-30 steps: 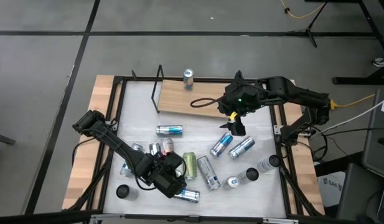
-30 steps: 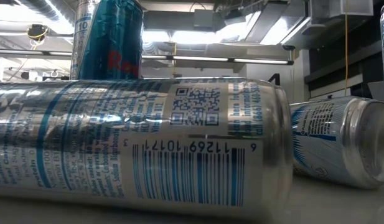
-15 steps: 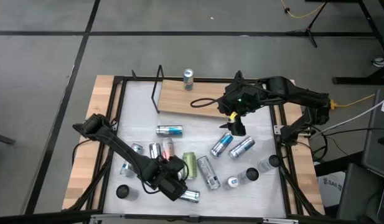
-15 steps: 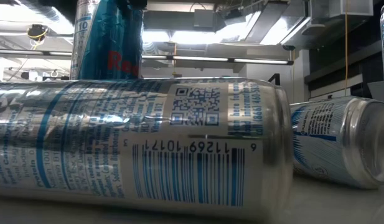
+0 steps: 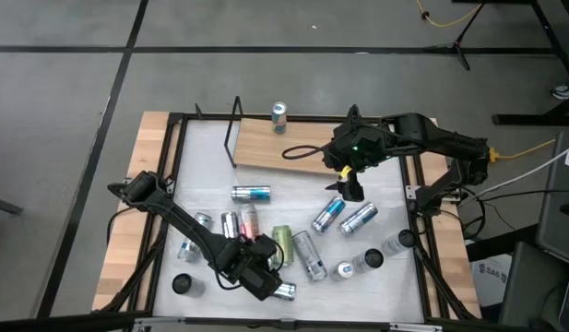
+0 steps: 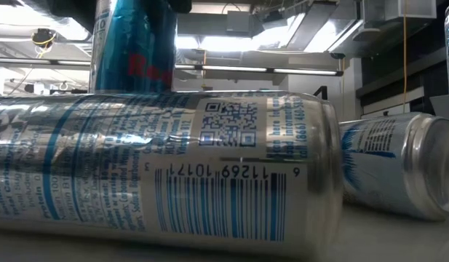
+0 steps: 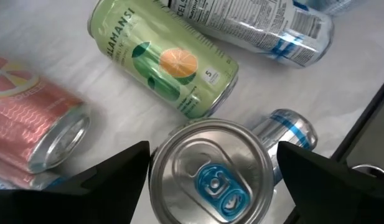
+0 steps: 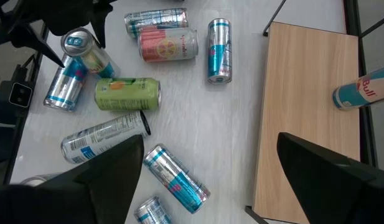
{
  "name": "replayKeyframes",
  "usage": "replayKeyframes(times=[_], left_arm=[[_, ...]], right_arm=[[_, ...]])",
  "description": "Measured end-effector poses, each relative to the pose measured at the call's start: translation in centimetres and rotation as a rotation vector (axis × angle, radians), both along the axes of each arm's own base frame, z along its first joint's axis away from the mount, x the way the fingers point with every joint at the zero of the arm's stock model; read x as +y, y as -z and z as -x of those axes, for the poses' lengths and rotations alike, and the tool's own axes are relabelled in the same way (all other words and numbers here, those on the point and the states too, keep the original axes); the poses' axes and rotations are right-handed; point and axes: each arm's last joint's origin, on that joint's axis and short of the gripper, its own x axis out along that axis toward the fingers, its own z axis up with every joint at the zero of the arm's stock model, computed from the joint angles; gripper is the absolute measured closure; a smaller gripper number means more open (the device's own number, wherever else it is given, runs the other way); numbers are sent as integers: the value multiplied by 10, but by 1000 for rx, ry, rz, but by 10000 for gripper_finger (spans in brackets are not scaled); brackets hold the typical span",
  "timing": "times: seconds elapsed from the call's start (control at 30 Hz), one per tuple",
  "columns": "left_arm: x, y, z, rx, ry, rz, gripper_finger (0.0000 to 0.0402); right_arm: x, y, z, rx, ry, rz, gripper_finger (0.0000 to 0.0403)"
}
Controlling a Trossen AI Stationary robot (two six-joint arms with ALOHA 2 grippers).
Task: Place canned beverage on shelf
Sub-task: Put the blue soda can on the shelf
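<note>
An upright silver can with a blue tab [image 7: 210,177] stands on its base on the white table near the front edge; it also shows as the teal can [image 6: 133,51]. My left gripper [image 7: 210,155] is open and comes down over it, one finger on each side of its top, and I see no touch. The shelf [image 5: 275,148], a light wooden board with black wire ends, lies at the far side, with one can [image 5: 279,114] standing on its far edge. My right gripper [image 5: 351,189] hangs open above the table by the shelf's right end.
Several cans lie around the upright one: a green can [image 7: 163,59], a pink can [image 7: 30,118], a silver-blue can [image 7: 254,25] and one just behind it [image 7: 291,127]. More cans [image 5: 344,217] lie mid-table, and a few stand at the near right [image 5: 372,260]. A black frame [image 5: 169,184] borders the table.
My left gripper has sunk toward the table and a little toward its near edge, so its open fingers now straddle the top of the upright can. The can has shifted slightly.
</note>
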Motion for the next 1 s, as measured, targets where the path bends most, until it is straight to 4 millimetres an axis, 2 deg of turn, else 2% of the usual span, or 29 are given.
replayKeyframes(times=[0.23,0.6,1.0], left_arm=[[1,0,1,10,-36,17,58],[2,2,4,43,-202,100,61],[3,2,5,46,-226,98,138]], right_arm=[[0,0,0,0,0,0,45],[0,0,0,0,0,0,45],[0,0,0,0,0,0,45]])
